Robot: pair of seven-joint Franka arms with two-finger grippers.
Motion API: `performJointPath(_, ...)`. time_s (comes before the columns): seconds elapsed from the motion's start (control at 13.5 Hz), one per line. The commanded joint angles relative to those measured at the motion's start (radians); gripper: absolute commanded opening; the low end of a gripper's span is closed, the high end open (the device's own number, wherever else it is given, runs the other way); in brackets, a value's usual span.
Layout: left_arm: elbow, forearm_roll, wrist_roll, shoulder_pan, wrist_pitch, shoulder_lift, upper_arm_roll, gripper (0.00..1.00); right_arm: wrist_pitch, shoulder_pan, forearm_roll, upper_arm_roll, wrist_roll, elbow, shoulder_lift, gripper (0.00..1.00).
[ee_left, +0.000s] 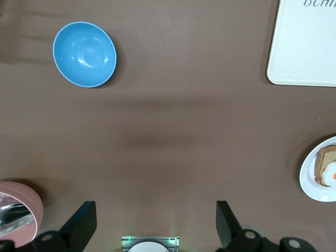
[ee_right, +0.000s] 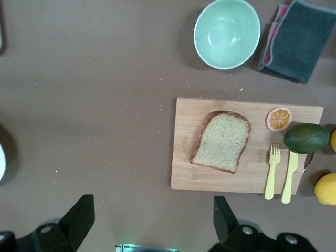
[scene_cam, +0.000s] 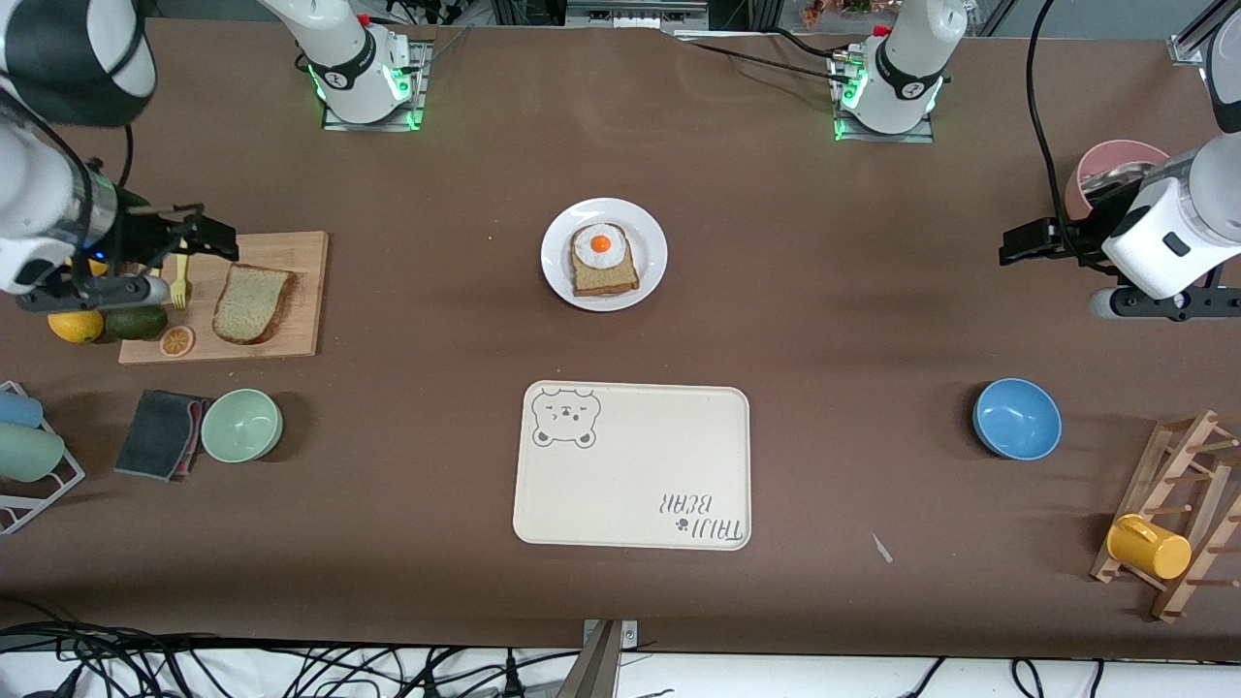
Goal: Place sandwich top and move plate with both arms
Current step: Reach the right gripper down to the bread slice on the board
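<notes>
The sandwich top, a plain brown slice, lies on a wooden cutting board toward the right arm's end of the table. It also shows in the right wrist view. The white plate sits mid-table and holds a bread slice with a fried egg; its edge shows in the left wrist view. My right gripper is open and empty, up over the board's end. My left gripper is open and empty, up over bare table toward the left arm's end.
A cream bear tray lies nearer the camera than the plate. A green bowl and grey cloth sit near the board. On or beside the board are an avocado, an orange slice and a yellow fork. A blue bowl, pink cup and mug rack stand at the left arm's end.
</notes>
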State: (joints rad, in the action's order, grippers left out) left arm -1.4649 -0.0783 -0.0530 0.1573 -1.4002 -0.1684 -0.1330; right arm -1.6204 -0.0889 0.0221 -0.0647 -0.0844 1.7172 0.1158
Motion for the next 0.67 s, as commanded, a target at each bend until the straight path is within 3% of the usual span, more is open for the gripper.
performJointPath(0.0,0.031,-0.028,0.010,-0.007,0.023,-0.014,0.000,1.00,-0.064,0.006,0.079,0.002,0.006,0.033,0.034,1.00)
performJointPath(0.3,0.032,-0.028,0.009,-0.007,0.023,-0.016,0.000,1.00,-0.341,0.008,0.148,-0.017,0.044,0.230,0.036,1.00)
performJointPath(0.59,0.032,-0.028,0.010,-0.008,0.027,-0.029,0.000,1.00,-0.522,0.008,0.309,-0.017,0.280,0.405,0.039,0.98)
